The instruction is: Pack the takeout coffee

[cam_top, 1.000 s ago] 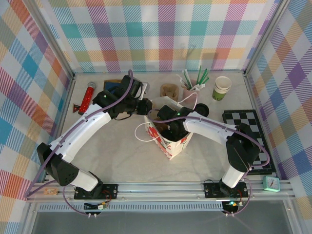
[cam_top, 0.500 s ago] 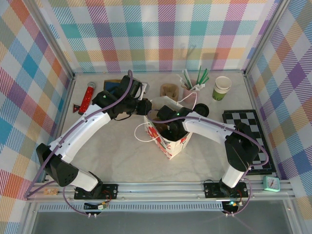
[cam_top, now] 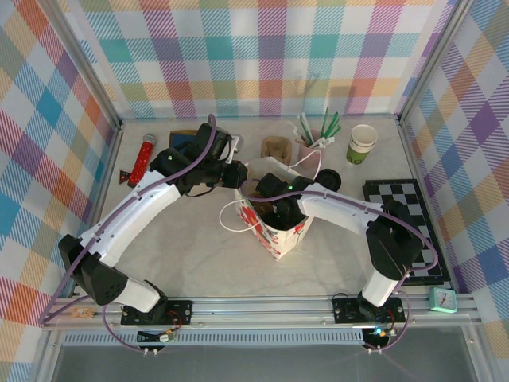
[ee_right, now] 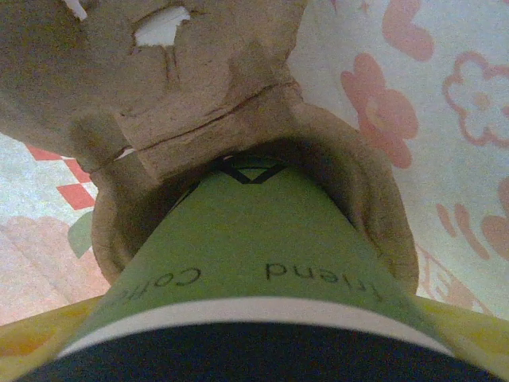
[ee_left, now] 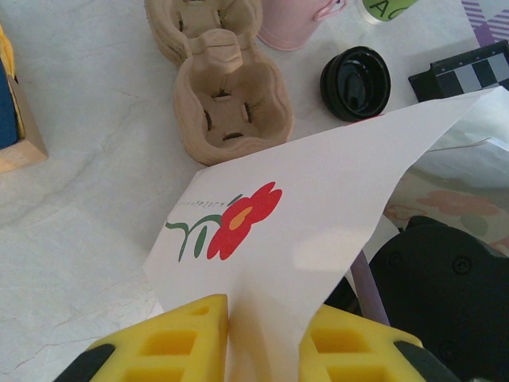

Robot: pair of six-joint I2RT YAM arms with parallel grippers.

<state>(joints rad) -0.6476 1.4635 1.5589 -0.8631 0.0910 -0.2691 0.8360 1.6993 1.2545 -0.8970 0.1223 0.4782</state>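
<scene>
- Takeout coffee (ee_right: pixel 254 263) sits inside the paper bag (ee_left: pixel 318 199), its green base within a pocket of the pulp carrier (ee_right: pixel 199 95), with the bag's floral lining around it.
- Right gripper (cam_top: pixel 280 207) reaches down into the bag, its yellow fingers (ee_right: pixel 28 346) clamped on either side of the cup near its black top.
- Left gripper (ee_left: pixel 266 326) pinches the bag's white rim just below the red flower print (ee_left: pixel 238 223), jaws closed on the paper.
- Beyond the bag, a second pulp carrier (ee_left: pixel 231 107) and a loose black lid (ee_left: pixel 355 82) rest apart on the worktop (ee_left: pixel 79 215).
- Farthest, a pink cup (ee_left: pixel 294 20) stands just beside that carrier.
</scene>
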